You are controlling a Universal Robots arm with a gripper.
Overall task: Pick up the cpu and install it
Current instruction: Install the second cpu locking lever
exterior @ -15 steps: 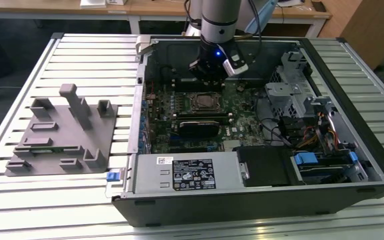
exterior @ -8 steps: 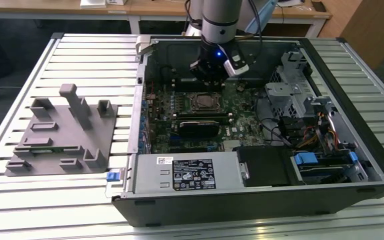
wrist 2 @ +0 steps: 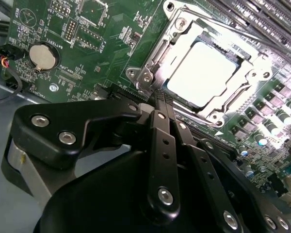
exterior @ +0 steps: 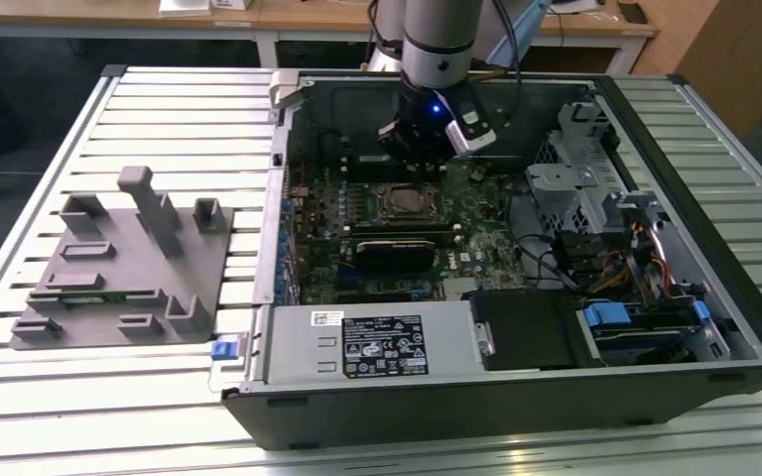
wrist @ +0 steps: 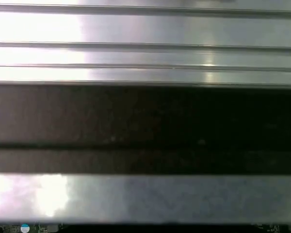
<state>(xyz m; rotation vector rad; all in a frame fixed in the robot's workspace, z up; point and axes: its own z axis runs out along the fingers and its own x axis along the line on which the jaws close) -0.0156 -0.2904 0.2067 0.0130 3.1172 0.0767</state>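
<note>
The cpu (wrist 2: 203, 73) lies seated flat in the socket frame (wrist 2: 150, 63) on the motherboard (wrist 2: 87, 39), its pale metal top facing up and brightly lit in the second wrist view. In the exterior view the socket (exterior: 408, 201) sits near the centre of the open computer case (exterior: 514, 397), with the black heatsink block (exterior: 395, 253) just beside it at 6 o'clock.

The gripper (wrist 2: 161, 99) hovers above the board, its tips close to the socket's far side in the exterior view. The two black fingers (wrist 2: 157, 141) run side by side and meet at the tips; the jaws are together with nothing between them. In the exterior view the gripper (exterior: 421, 149) hangs at 12 o'clock from the socket.

Handling judgement:
- The chip is likely light, stiff and thin.
- The metal top looks smooth and probably slippery; the underside contacts are fragile.
- Hold by two opposite edges only, keeping the part level.
- Tilting during seating could damage the socket contacts.

The grey plastic fixture (exterior: 123, 268) rests on the slatted table (exterior: 37, 377), well apart from the case, at 9 o'clock from the socket. A coin cell (wrist 2: 42, 56) sits on the board away from the socket
</note>
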